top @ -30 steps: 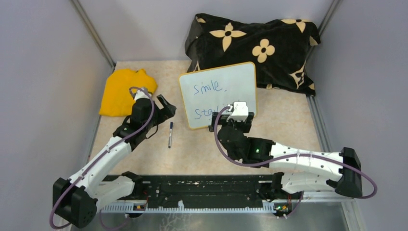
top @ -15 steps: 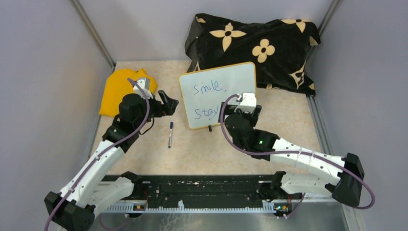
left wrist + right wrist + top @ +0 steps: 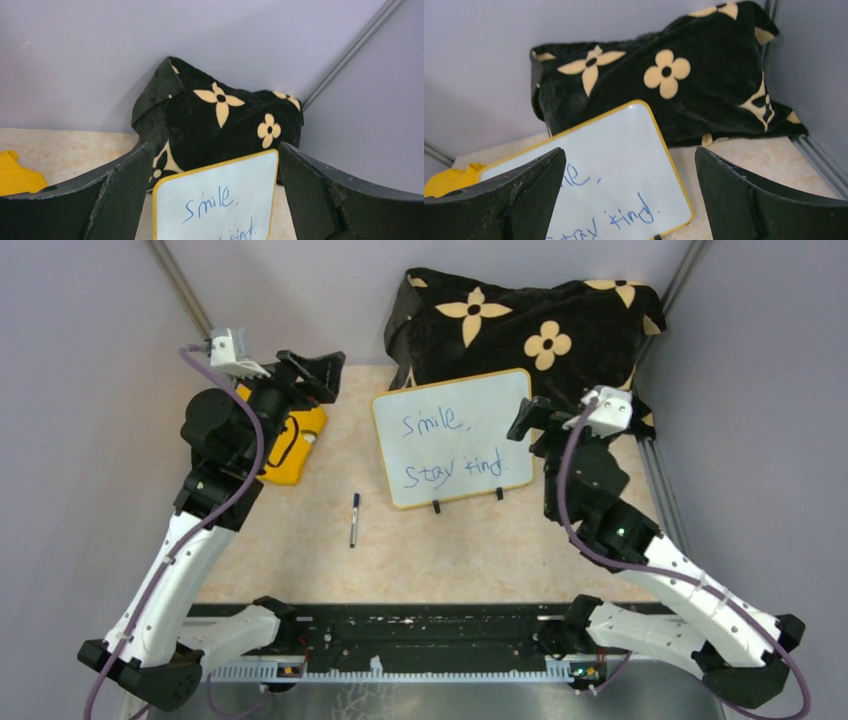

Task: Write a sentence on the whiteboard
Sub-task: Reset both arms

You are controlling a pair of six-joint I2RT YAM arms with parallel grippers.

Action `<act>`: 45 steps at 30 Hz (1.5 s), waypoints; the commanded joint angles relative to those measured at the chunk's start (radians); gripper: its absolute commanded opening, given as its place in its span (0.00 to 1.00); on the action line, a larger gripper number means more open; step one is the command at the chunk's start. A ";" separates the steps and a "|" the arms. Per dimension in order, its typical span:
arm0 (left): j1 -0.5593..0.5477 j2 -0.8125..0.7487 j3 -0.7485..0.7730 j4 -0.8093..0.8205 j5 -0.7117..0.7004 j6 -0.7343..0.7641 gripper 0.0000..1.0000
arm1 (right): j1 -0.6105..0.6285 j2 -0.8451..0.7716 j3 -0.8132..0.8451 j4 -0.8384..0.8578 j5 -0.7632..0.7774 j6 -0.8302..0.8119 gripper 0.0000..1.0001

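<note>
The whiteboard [image 3: 452, 437] stands tilted on small black feet at mid-table, yellow-rimmed. The sentence [image 3: 447, 448] reads "Smile, Stay kind" in blue, in two lines. A dark marker pen [image 3: 354, 519] lies on the table left of the board. My left gripper [image 3: 316, 372] is open and empty, raised over the yellow cloth to the board's left. My right gripper [image 3: 527, 420] is open and empty, raised at the board's right edge. The left wrist view shows the whiteboard [image 3: 220, 200] between the open fingers [image 3: 125, 185]. The right wrist view shows the whiteboard [image 3: 624, 160] and the sentence [image 3: 631, 216].
A black cloth with cream flowers [image 3: 530, 330] lies heaped behind the board against the back wall. A yellow cloth [image 3: 285, 445] lies at the left under my left arm. Grey walls close in on three sides, with a metal rail [image 3: 655, 480] at the right.
Both arms have lifted and drawn away from the board, the left up and to the left, the right up and to the right. The word "kind" now shows in full.
</note>
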 commanded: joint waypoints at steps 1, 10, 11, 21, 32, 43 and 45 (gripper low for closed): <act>-0.004 0.024 0.074 0.018 -0.118 -0.109 0.99 | 0.006 -0.028 0.096 0.071 -0.056 -0.168 0.98; -0.004 0.152 0.216 0.043 -0.156 -0.049 0.99 | 0.286 0.228 0.095 1.013 0.201 -0.986 0.99; -0.004 0.168 0.234 0.048 -0.147 -0.046 0.99 | 0.281 0.258 0.087 1.113 0.216 -1.049 0.99; -0.007 0.299 0.480 0.062 0.051 0.055 0.99 | 0.281 0.107 0.076 0.912 0.068 -0.720 0.99; -0.017 0.242 0.377 0.131 -0.003 0.082 0.99 | 0.279 0.032 0.001 1.092 -0.002 -0.768 0.99; -0.290 0.232 0.362 0.169 -0.310 0.340 0.99 | 0.278 0.026 -0.082 1.186 0.000 -0.854 0.99; -0.296 0.234 0.356 0.174 -0.321 0.343 0.99 | 0.277 0.025 -0.086 1.188 0.000 -0.862 0.99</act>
